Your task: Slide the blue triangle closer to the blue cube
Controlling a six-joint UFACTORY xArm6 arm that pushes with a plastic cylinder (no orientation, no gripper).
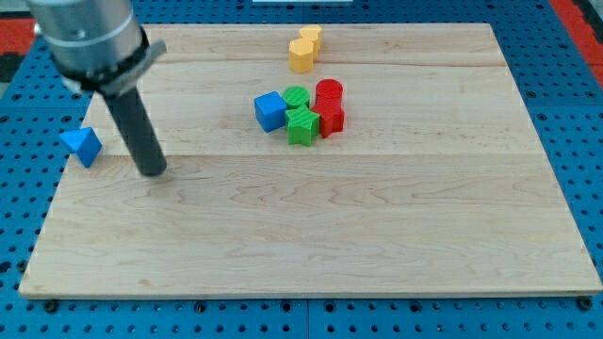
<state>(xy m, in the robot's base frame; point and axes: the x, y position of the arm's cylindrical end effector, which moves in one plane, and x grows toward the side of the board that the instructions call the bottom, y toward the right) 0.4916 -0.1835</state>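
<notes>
The blue triangle (pixel 83 145) lies at the board's left edge, partly over it. The blue cube (pixel 270 110) sits near the board's upper middle, touching a cluster of green and red blocks. My tip (pixel 154 172) rests on the board just right of and slightly below the blue triangle, a short gap away from it. The blue cube is far to the right of both the tip and the triangle.
A green round block (pixel 296 96) and a green star-like block (pixel 302 126) touch the blue cube's right side. A red cylinder (pixel 328 91) and a red block (pixel 330 118) sit right of them. Two yellow blocks (pixel 304 49) lie near the top edge. The wooden board (pixel 377 217) lies on a blue pegboard.
</notes>
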